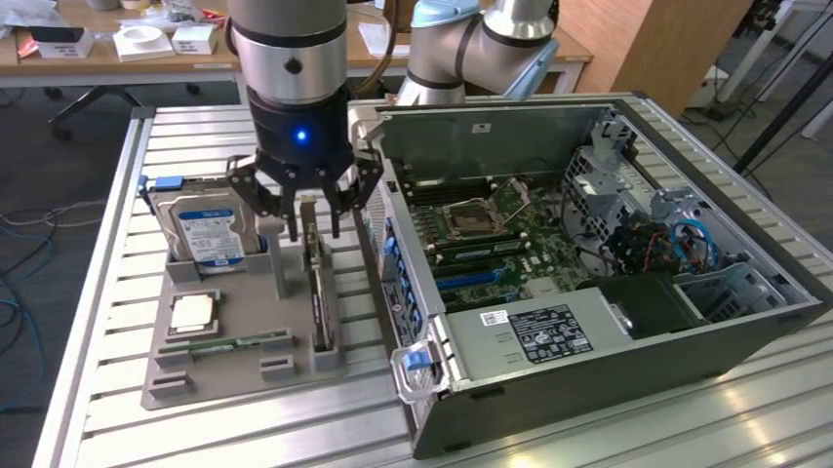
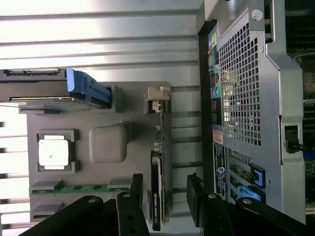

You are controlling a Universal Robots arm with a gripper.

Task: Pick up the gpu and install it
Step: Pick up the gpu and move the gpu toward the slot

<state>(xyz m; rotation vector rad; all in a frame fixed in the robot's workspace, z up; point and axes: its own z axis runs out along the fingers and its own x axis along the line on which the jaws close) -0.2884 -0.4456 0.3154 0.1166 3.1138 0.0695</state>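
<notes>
Over the gray holder tray [image 1: 170, 375] on the slatted metal table [image 1: 98, 292], the gripper [image 1: 314, 226] hangs with its jaws spread, one finger on each side of the gpu [image 1: 320, 304]. The gpu stands on its long edge in a slot along the tray's side nearest the computer case [image 1: 625, 370].

From the exterior view come the arm's height and the wider layout. The fingertips are level with the card's upper edge, near the middle of its length. The hard drive [image 1: 206, 237] stands upright toward the exterior view's left, and the processor [image 1: 193, 312] and the green memory stick [image 1: 241, 342] lie flat in front of it. The case lies open with its motherboard [image 1: 501, 239] exposed.

Looking straight down, the wrist view supplies the clearances. The black fingers [image 2: 134, 194] stand apart from the card on both sides, with the wider gap toward the case. The card's pale bracket [image 2: 157, 101] sits at the end away from the fingers. This view also takes in the case's perforated rear panel [image 2: 241, 93], just beside the tray.
</notes>
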